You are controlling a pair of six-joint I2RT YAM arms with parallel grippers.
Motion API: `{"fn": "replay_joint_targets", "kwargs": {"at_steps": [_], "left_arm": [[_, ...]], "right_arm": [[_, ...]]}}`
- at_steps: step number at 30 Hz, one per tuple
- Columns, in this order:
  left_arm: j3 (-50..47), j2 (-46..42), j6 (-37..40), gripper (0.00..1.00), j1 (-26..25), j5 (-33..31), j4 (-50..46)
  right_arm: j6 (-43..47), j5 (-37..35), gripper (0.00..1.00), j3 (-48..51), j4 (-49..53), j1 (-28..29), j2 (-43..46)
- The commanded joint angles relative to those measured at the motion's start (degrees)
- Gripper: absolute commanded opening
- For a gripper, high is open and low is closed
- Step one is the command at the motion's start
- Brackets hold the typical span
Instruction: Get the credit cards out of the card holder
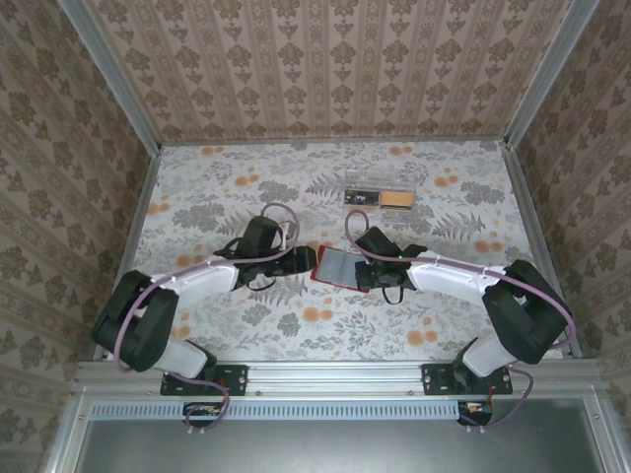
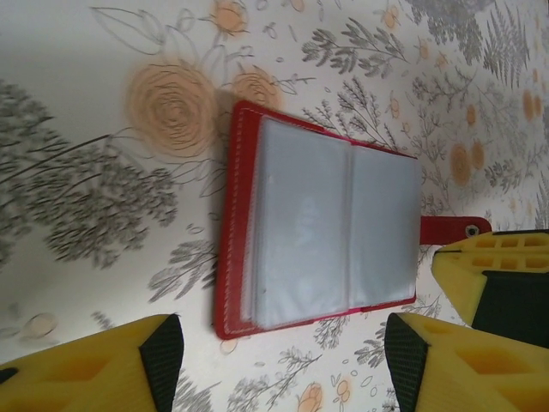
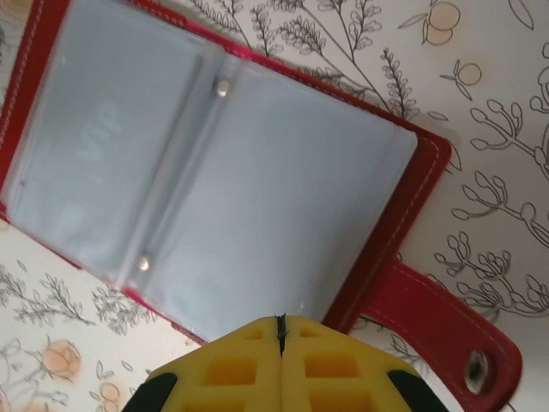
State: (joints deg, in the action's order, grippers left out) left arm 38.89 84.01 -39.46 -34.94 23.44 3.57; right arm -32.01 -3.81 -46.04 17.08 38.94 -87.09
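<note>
- The left pincer (image 2: 283, 352) is released: its yellow fingers (image 2: 129, 369) stand wide apart and touch nothing.
- The card holder (image 2: 326, 223) lies open and flat on the floral bench (image 2: 103, 189), at 12 o'clock from that gap. Its grey-blue pockets face up and its red tab (image 2: 455, 229) sticks out at 3 o'clock.
- The right pincer (image 3: 280, 330) is clenched, fingers pressed together at the holder's edge beside the tab. Whether it pinches the cover I cannot tell.
- In the top view the holder lies between the pincers, left at its 9 o'clock, right at 3 o'clock.
- A clear box (image 1: 378, 195) sits well apart at 12 o'clock.
</note>
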Motion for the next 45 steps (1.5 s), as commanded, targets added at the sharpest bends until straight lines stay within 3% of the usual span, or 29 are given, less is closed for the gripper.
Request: {"fn": "replay_joint_targets", "kwargs": {"at_steps": [1, 16, 26, 45], "left_arm": [[3.0, 2.5, -0.2, 0.66, -1.1, 1.6, 2.4], [6.9, 9.7, 0.8, 0.65, -3.9, 1.8, 2.4], [7.1, 11.3, 0.4, 0.63, -4.3, 2.0, 3.4], [8.4, 15.6, -0.5, 0.65, -5.6, 4.8, 4.8]], "right_arm": [[-3.0, -1.4, 0.08, -0.1, -1.0, 0.0, -2.5], [-4.2, -3.5, 0.08, 1.7, -1.4, 0.0, -3.4], [-5.2, -5.1, 0.1, 3.0, 1.4, -0.1, 3.0], [-5.8, -2.3, 0.09, 4.0, -2.2, -0.4, -3.0]]}}
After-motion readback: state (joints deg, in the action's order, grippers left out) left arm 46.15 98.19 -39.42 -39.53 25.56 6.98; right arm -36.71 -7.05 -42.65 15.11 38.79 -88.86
